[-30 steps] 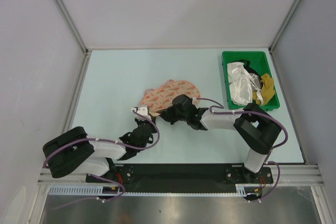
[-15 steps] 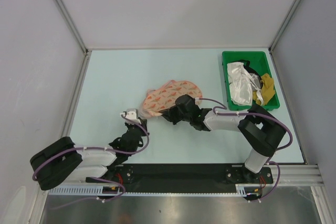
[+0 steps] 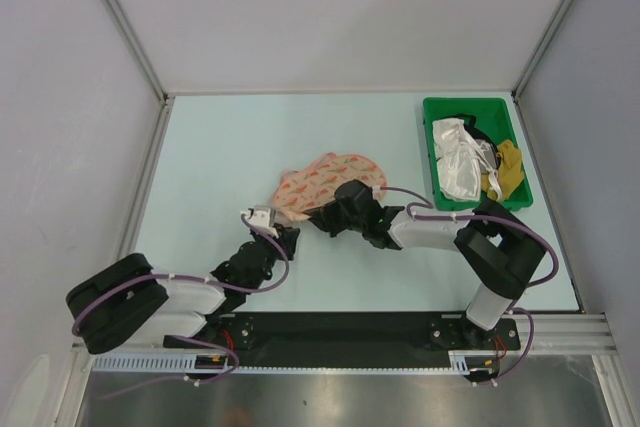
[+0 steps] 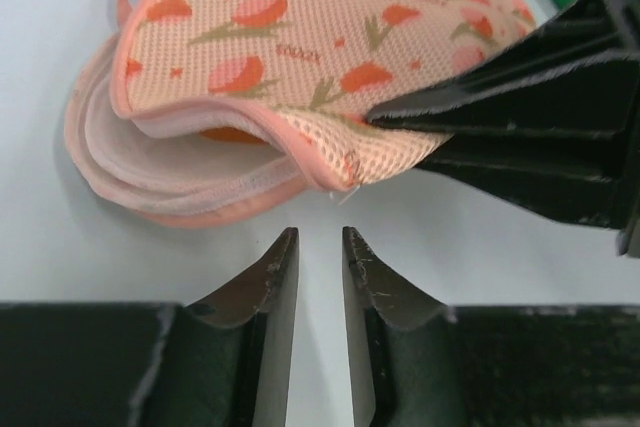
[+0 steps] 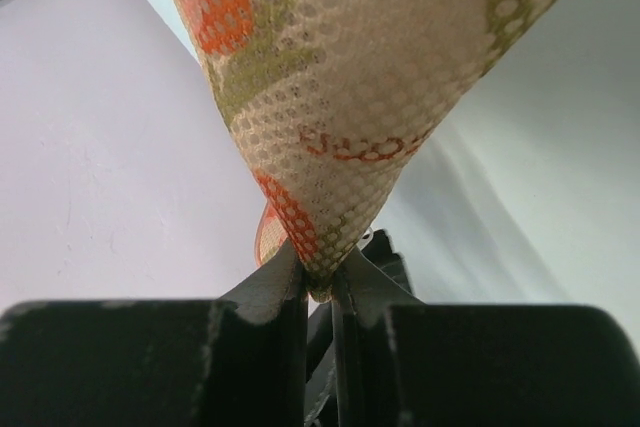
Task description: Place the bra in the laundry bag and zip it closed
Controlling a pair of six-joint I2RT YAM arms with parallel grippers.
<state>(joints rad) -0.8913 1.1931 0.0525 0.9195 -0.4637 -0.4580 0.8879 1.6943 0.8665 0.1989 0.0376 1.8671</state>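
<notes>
The laundry bag, a pink mesh case with an orange tulip print, lies mid-table, its near flap lifted. In the left wrist view the bag gapes at its left side, with white inner layers and a patch of orange, likely the bra, inside. My right gripper is shut on the bag's near edge; the right wrist view shows the mesh pinched between its tips. My left gripper sits low, just in front of the bag's edge. Its jaws are a narrow gap apart and empty.
A green bin with white and yellow garments stands at the back right. The right gripper's black fingers reach in from the right, close to the left gripper. Grey walls enclose the table on three sides.
My left arm drew back towards its base, then came forward again to the bag's near edge. My right gripper kept its hold on the bag and shifted slightly.
</notes>
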